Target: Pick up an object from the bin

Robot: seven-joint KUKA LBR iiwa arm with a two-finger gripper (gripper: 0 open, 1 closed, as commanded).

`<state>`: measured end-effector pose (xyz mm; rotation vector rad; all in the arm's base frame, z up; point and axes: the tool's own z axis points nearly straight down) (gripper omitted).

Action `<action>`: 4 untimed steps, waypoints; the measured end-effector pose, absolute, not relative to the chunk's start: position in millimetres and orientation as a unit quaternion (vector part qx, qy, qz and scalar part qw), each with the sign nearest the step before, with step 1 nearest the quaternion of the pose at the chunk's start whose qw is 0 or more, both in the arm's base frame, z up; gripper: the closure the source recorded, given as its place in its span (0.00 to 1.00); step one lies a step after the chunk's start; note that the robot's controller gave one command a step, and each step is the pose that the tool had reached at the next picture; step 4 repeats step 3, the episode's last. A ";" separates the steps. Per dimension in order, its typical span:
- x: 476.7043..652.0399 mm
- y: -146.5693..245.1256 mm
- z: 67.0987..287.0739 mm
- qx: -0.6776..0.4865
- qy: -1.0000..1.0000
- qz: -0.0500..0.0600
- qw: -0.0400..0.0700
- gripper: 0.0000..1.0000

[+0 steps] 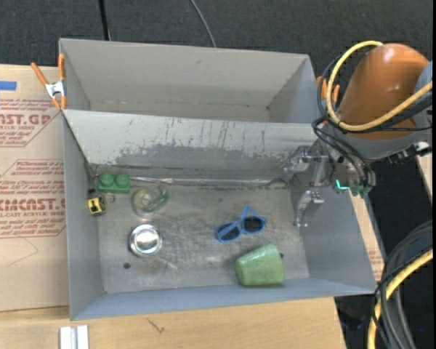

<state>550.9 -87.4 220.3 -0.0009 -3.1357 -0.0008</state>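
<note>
We see gripper [309, 203] right of blue sunglasses [241, 226], near them; its grip state we cannot tell. Green lump [260, 265] just beside sunglasses.

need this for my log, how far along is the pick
Done: nothing is lifted yet. The sunglasses, green lump and silver cup all lie on the floor of the bin. In hand: the jaws hang low at the bin's right side, just right of the sunglasses, touching none of them. Left: settle over one thing, grip it and lift it.
</note>
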 end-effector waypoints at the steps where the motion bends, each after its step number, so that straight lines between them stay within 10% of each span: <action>1: 534.7 -32.2 102.3 0.110 -0.994 0.000 -0.021 0.00; 2: 524.6 -35.6 96.9 0.109 -0.994 0.000 -0.001 1.00; 3: 548.9 -73.2 280.7 0.156 -0.988 0.002 -0.006 1.00; 4: 548.9 -73.2 280.7 0.156 -0.988 0.002 -0.006 1.00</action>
